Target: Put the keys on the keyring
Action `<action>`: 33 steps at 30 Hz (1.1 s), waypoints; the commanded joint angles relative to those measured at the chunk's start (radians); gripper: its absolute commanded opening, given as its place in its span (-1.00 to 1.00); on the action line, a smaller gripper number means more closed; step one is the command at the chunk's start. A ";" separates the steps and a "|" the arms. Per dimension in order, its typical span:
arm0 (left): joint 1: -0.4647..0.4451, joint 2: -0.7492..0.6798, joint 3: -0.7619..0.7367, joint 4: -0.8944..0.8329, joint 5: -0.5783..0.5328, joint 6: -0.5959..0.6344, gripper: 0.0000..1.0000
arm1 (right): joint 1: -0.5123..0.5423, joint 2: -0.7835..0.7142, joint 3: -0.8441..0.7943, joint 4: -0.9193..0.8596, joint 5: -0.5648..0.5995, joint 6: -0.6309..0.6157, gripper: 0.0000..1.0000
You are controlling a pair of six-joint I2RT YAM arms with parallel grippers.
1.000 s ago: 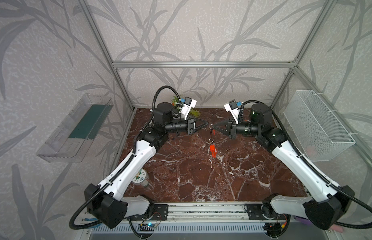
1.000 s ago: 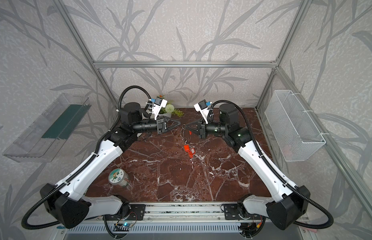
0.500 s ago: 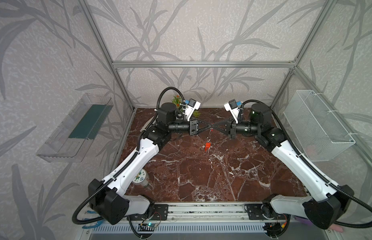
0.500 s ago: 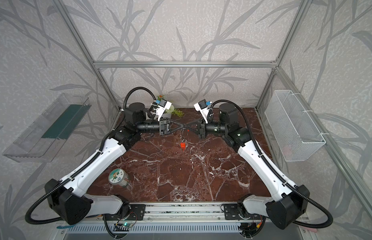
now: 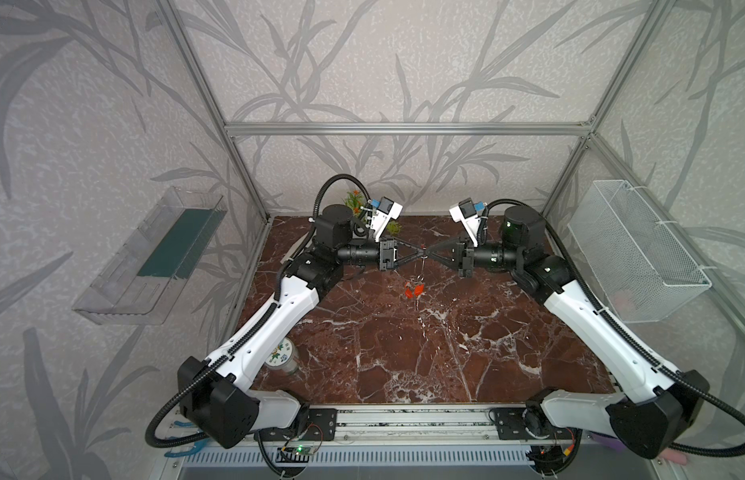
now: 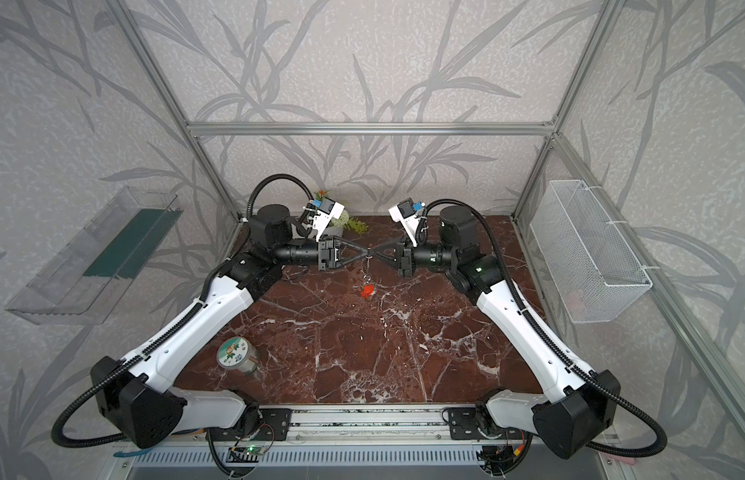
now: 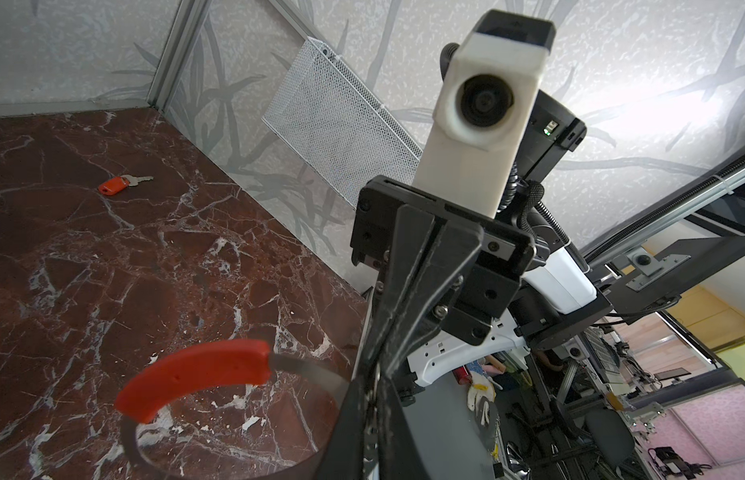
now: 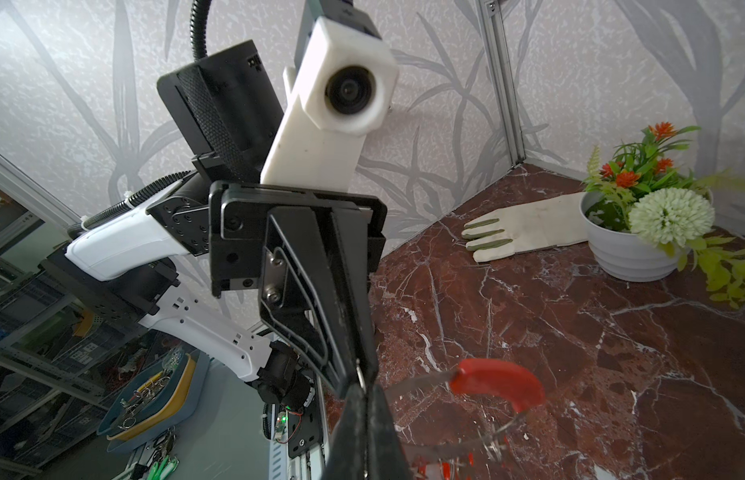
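One keyring (image 7: 196, 374) hangs in the air near the flowerpot (image 8: 624, 249), with what look like two red-tagged keys (image 5: 413, 290) dangling below it. One loose key (image 7: 123, 184) lies well apart from the flowerpot. Two arms reach level, left gripper (image 5: 420, 252) and right gripper (image 5: 431, 250) tip to tip, each clamped on the keyring.
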 commanded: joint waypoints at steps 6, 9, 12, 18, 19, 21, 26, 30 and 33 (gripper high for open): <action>-0.022 -0.001 0.001 0.051 0.062 0.000 -0.92 | 0.001 0.014 0.017 0.025 0.007 -0.001 -1.00; -0.022 -0.001 0.009 0.008 0.040 0.033 -0.98 | 0.000 0.010 0.014 0.025 0.012 -0.001 -1.00; -0.022 -0.002 0.012 -0.014 0.022 0.053 -1.00 | 0.001 0.006 0.012 0.025 0.014 -0.001 -1.00; -0.023 -0.007 0.020 -0.075 -0.039 0.109 -1.00 | -0.001 -0.012 -0.003 0.022 0.043 0.002 -0.69; -0.022 -0.011 0.022 -0.092 -0.057 0.126 -1.00 | -0.003 -0.020 -0.009 0.022 0.059 0.003 -0.53; -0.023 -0.017 0.023 -0.121 -0.087 0.155 -1.00 | -0.019 -0.042 -0.033 0.035 0.095 0.021 -0.33; -0.023 -0.035 0.017 -0.147 -0.148 0.190 -1.00 | -0.077 -0.106 -0.115 0.119 0.145 0.081 -0.23; -0.025 -0.046 0.013 -0.159 -0.198 0.212 -1.00 | -0.086 -0.126 -0.139 0.104 0.182 0.081 -0.16; -0.025 -0.054 0.011 -0.170 -0.231 0.231 -1.00 | -0.087 -0.137 -0.161 0.097 0.231 0.081 -0.07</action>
